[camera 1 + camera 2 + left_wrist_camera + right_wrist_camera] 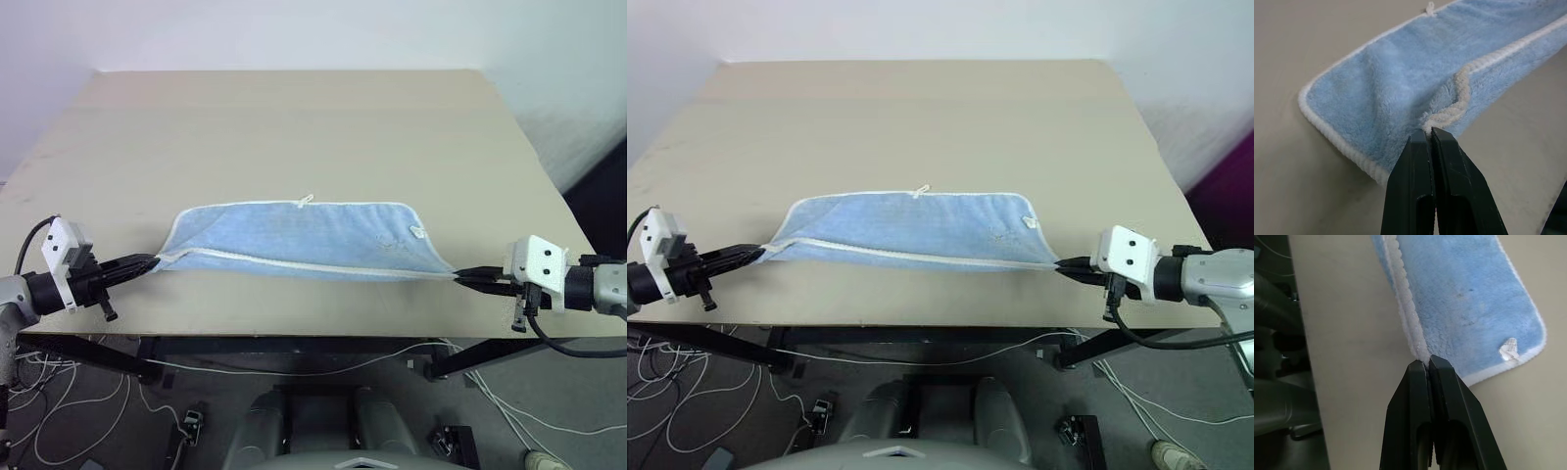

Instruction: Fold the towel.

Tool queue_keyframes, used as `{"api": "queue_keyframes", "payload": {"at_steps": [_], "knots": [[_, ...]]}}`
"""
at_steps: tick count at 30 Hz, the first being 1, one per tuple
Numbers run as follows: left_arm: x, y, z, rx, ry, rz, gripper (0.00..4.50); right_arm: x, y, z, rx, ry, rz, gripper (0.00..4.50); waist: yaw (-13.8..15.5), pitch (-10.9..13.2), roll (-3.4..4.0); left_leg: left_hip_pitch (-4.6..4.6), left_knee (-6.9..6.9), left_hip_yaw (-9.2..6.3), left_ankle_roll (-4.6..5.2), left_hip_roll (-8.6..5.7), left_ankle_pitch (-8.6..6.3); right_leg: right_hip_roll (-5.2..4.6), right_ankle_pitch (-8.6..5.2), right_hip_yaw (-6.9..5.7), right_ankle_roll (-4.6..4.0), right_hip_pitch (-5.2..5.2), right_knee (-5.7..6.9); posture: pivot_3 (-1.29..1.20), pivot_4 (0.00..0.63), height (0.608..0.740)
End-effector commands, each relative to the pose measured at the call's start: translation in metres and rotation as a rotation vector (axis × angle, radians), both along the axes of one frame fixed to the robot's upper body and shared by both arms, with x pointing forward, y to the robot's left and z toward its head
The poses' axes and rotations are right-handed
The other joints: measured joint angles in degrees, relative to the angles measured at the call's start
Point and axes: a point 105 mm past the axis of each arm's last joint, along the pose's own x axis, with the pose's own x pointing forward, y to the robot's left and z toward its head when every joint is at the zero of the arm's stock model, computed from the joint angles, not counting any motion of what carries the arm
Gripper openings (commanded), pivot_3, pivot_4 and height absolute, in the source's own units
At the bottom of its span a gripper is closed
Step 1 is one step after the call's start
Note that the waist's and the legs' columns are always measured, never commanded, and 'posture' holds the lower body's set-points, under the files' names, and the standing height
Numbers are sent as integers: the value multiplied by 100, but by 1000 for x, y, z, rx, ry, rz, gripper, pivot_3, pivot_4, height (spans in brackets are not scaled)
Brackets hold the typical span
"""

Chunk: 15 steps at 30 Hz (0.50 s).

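The light blue towel (pixel 304 240) with white edging lies near the table's front edge, its near edge stretched taut between both grippers. My left gripper (pixel 152 261) is shut on the towel's near left corner (pixel 1437 117). My right gripper (pixel 460 278) is shut on the near right corner (pixel 1418 350). A small white loop (pixel 305 200) sticks out at the far edge. A faint dark mark (pixel 1464 296) and a small white tag (pixel 1508 350) sit near the right end.
The beige table (pixel 294 127) stretches far behind the towel. Its front edge (pixel 294 336) runs just below the grippers. Cables and black table legs (pixel 88 357) lie on the floor beneath.
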Motion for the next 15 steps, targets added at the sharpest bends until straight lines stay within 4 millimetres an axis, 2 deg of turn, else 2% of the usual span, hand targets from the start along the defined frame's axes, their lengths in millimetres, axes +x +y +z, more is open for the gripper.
{"api": "queue_keyframes", "payload": {"at_steps": [1, 8, 12, 15], "knots": [[13, 5, 16, 30, -88, 41, 0, 21, 1, 17, -11, -108, -16, 45, 5, 0, -1, 1, 0, 0, 0, 0, 0, 0, 0, -1, 0, 1, 0, 0, 150, 740], [65, 15, 19, 110, -207, 200, 0, 87, 4, 22, -84, -235, -54, 45, 60, 0, -2, -2, 3, 3, -1, -4, 0, 3, 1, -4, 0, -6, 0, 0, 150, 740], [86, 11, 16, 153, -237, 219, 0, 119, 4, 17, -129, -265, -84, 45, 55, 0, -3, -11, 3, 5, -2, -5, 1, 8, 1, -5, 1, -19, 4, 0, 150, 740], [94, 6, 11, 187, -235, 200, 0, 134, 4, 9, -150, -263, -98, 45, 45, 0, -3, -11, 2, 5, -2, -6, 2, 14, 1, -5, 1, -21, 7, 0, 150, 740]]}}
